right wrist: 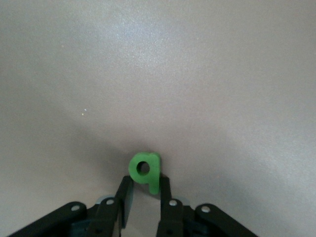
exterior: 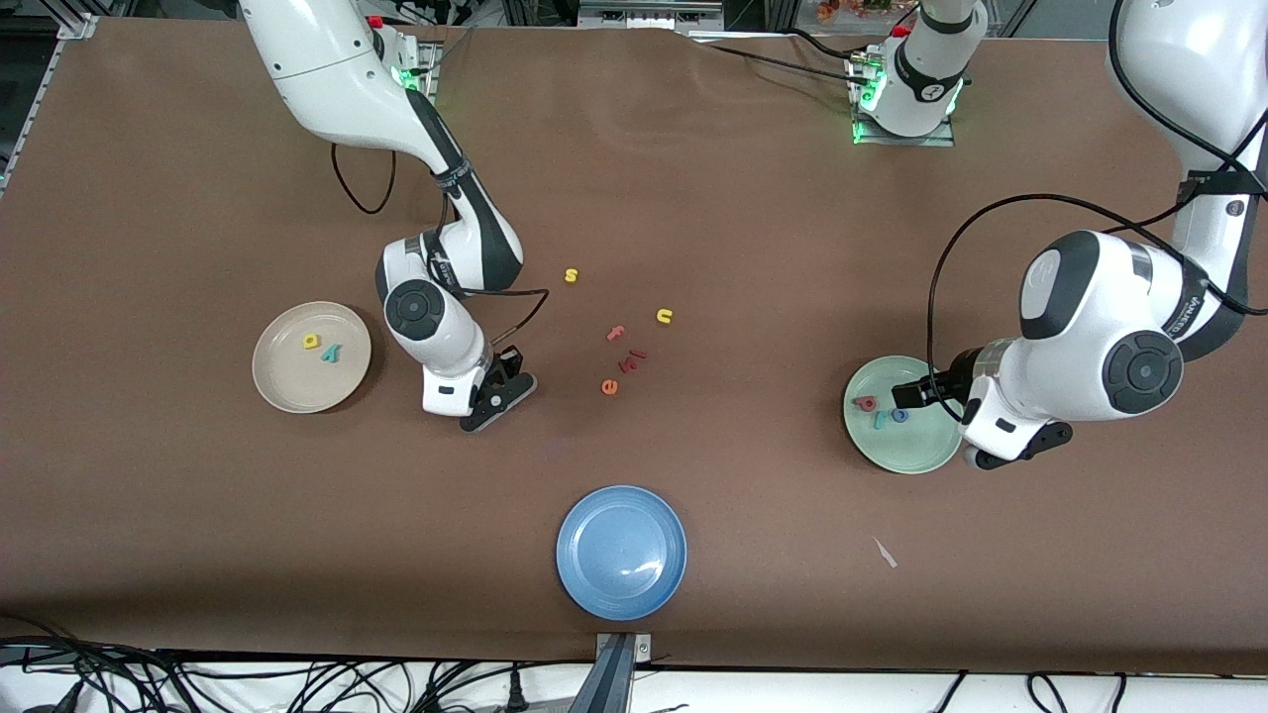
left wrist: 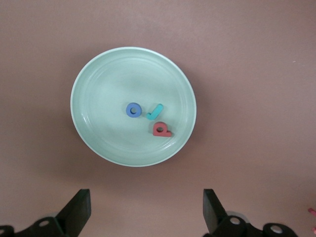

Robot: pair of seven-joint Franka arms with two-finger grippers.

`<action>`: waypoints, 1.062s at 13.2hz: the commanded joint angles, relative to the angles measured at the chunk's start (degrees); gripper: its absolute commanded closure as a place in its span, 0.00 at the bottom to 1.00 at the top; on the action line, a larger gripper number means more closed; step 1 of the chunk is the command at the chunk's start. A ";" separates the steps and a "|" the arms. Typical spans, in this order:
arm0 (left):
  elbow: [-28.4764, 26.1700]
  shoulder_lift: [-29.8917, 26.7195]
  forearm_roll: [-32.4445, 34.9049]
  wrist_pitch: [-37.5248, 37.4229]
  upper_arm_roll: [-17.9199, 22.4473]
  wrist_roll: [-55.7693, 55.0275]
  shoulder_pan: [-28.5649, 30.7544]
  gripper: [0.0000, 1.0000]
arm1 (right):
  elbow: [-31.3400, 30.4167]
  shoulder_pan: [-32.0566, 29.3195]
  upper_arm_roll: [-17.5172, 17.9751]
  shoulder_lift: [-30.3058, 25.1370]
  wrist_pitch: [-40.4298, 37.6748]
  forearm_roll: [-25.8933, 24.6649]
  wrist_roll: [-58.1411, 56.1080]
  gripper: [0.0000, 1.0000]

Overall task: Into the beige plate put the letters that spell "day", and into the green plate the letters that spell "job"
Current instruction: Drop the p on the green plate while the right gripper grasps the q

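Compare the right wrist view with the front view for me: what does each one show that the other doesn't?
Only the right wrist view shows the green letter, sitting between the closing jaws of the right gripper low over the brown table.

Only the front view shows the beige plate with the yellow letter and teal y, the green plate under the left gripper, the blue plate and the loose letters mid-table.

Both show the right gripper and the table.

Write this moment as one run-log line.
right gripper: closing on green letter on table | left gripper: open above green plate | green plate: three letters | beige plate: two letters
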 commanded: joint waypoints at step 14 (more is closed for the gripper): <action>-12.61 -29.75 -0.39 -1.95 17.38 30.98 -12.01 0.00 | 1.75 -0.15 0.91 2.85 0.73 1.93 -0.71 0.92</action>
